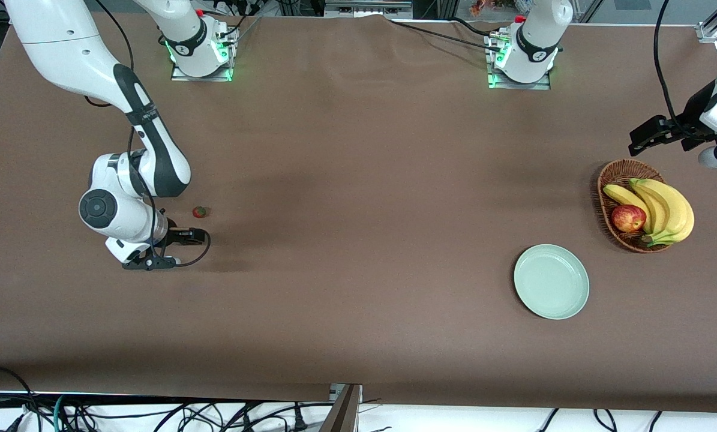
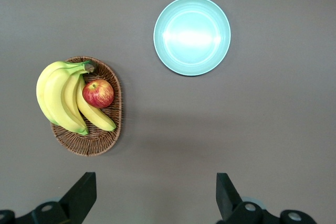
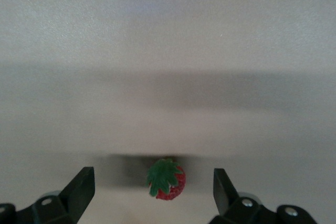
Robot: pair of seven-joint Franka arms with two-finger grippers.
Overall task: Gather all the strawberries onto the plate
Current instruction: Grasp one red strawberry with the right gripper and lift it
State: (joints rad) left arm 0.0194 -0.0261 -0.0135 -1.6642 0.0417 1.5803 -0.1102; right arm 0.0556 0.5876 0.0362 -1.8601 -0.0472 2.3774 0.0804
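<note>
One small red strawberry [image 1: 200,211] with a green leafy cap lies on the brown table toward the right arm's end. My right gripper [image 1: 175,249] hangs low beside it, open. In the right wrist view the strawberry [image 3: 167,179] shows on the cloth between the spread fingers of that gripper [image 3: 152,182], touching neither. The pale mint-green plate [image 1: 551,281] sits toward the left arm's end with nothing on it. My left gripper [image 1: 655,133] waits high over the table beside the basket, and the left wrist view shows this gripper [image 2: 155,190] open and holding nothing, with the plate [image 2: 192,35] below.
A brown wicker basket [image 1: 609,179] stands beside the plate, farther from the front camera, holding bananas [image 1: 664,207] and a red-yellow apple [image 1: 628,218]. In the left wrist view the basket [image 2: 114,80] lies close to the plate. Cables hang at the table's near edge.
</note>
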